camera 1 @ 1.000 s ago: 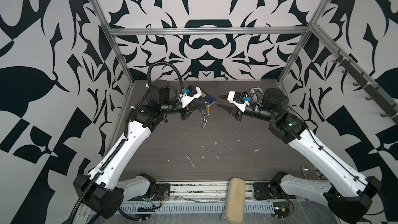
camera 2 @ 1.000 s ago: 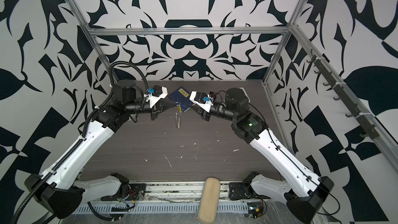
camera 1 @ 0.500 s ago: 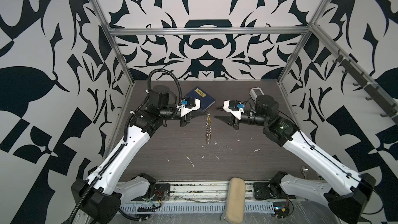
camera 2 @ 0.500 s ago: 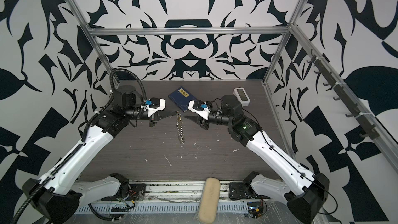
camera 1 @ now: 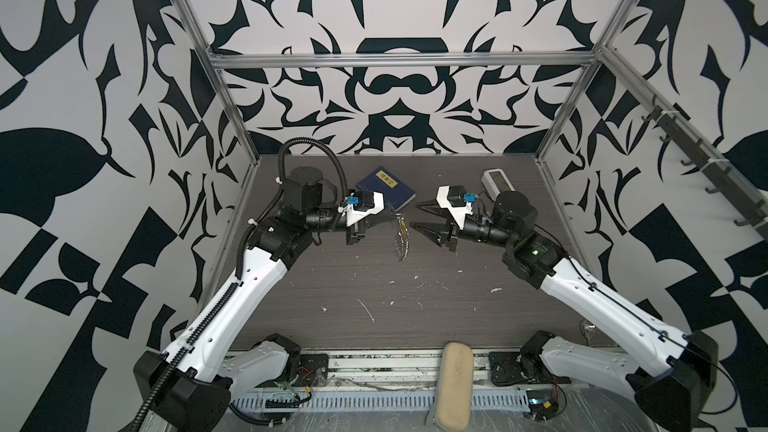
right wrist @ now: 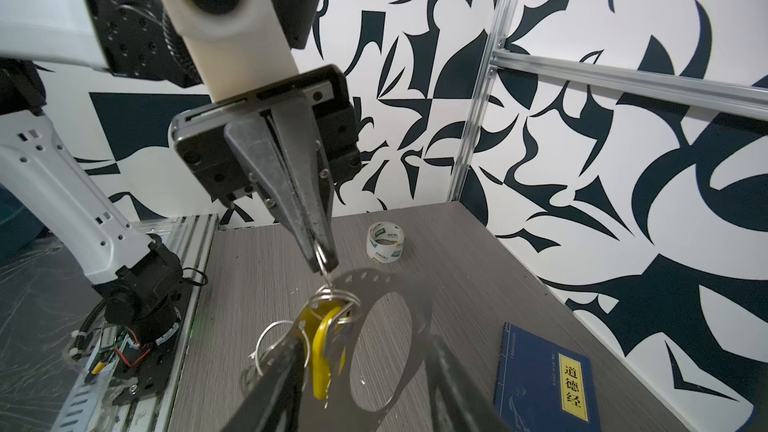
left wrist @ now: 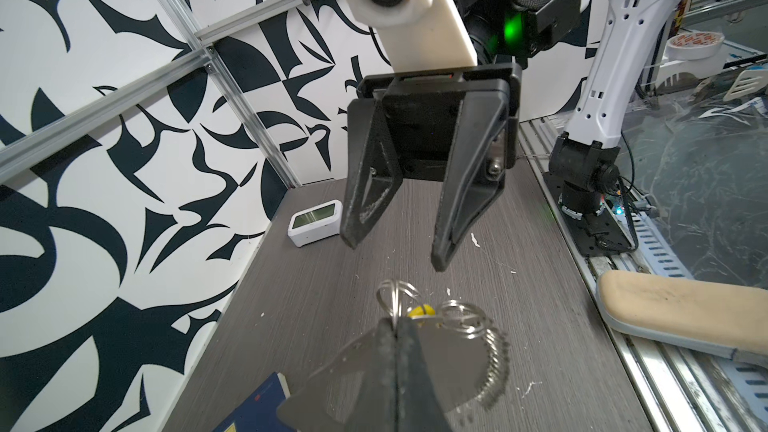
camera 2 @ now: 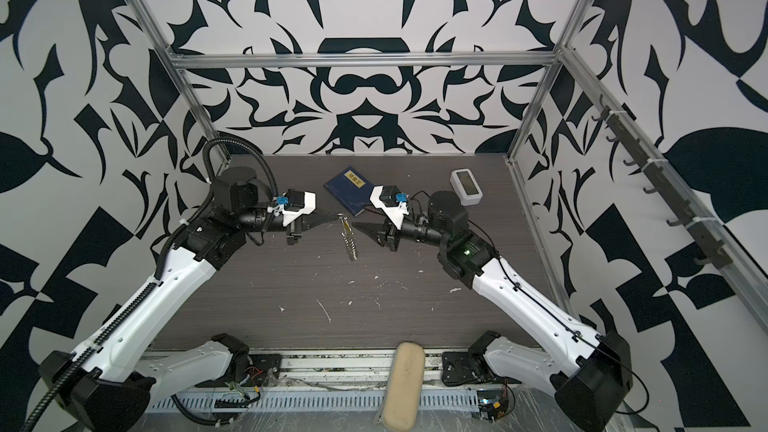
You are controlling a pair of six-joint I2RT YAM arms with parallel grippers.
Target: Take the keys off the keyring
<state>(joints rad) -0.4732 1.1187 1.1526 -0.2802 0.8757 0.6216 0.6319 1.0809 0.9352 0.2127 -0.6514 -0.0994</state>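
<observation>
Toward twelve o'clock of the table (camera 1: 415,284), in both top views, the keyring (camera 1: 401,243) hangs free above the wood with the keys (camera 1: 402,224) near its top. The left gripper (camera 1: 390,216) pinches it from nine o'clock, and the right gripper (camera 1: 414,215) stands just beside it at three o'clock with its jaws parted and nothing between them. A blue book (camera 2: 353,191) lies flat at about twelve o'clock of the bundle. From the left wrist, the black fingertips (left wrist: 395,330) are pressed together on thin wire, the yellow tag peeps out past them, and a chain of small split rings (left wrist: 494,359) curls away beside it. From the right wrist, the other arm's jaws are clamped on a single loop, and the tag dangles between our own spread fingers (right wrist: 286,371) without touching either. We judge the whole bundle light and loose, so it is likely to swing and twist at a nudge. The wire is stiff, springy and slick, poor stuff to pinch. The plastic tag offers flat, broader faces, so the middle of its body looks the best hold — steady there, then work its ring along the coil.
</observation>
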